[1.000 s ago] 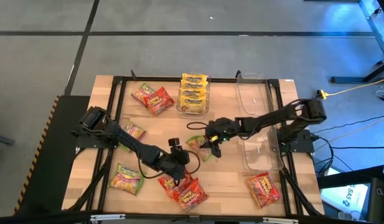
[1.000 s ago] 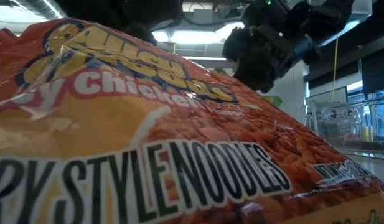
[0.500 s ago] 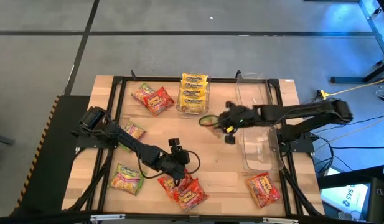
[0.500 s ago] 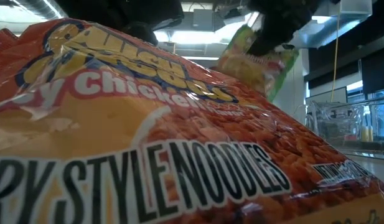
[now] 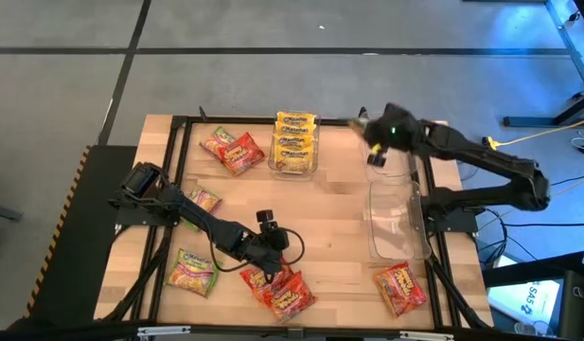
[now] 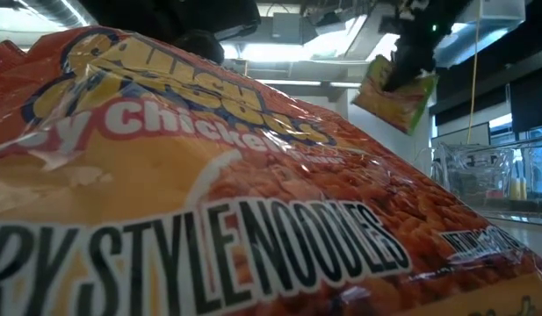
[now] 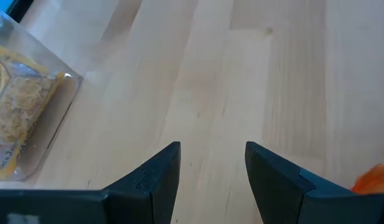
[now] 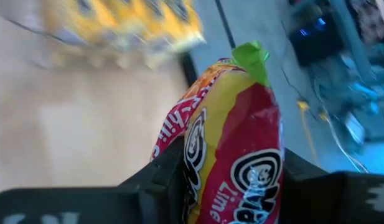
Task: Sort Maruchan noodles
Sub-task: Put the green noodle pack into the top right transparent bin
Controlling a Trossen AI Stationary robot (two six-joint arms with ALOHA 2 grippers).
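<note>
My right gripper is shut on a light green noodle packet and carries it in the air over the far end of the empty clear bin on the table's right. My left gripper is open and touches nothing. It hovers low over bare wood near the table's near edge, beside red-orange packets. Yellow packets stand in a clear bin at the far edge. More red-orange packets and green packets lie flat on the table. My right gripper pinches the green packet between its two fingers, one finger on each side. The packet's green sealed end sticks out past the fingertips. The packet is lifted clear and hangs tilted below the gripper.
Another green packet lies by the left arm. A red-orange packet lies at the near right corner. A black frame runs round the tabletop. The middle of the table is bare wood. One red-orange packet fills the low view.
My right gripper has lifted the green packet off the middle of the table. It has carried it up and toward the far right corner, and it is now above the far end of the right bin. The packet is held throughout.
</note>
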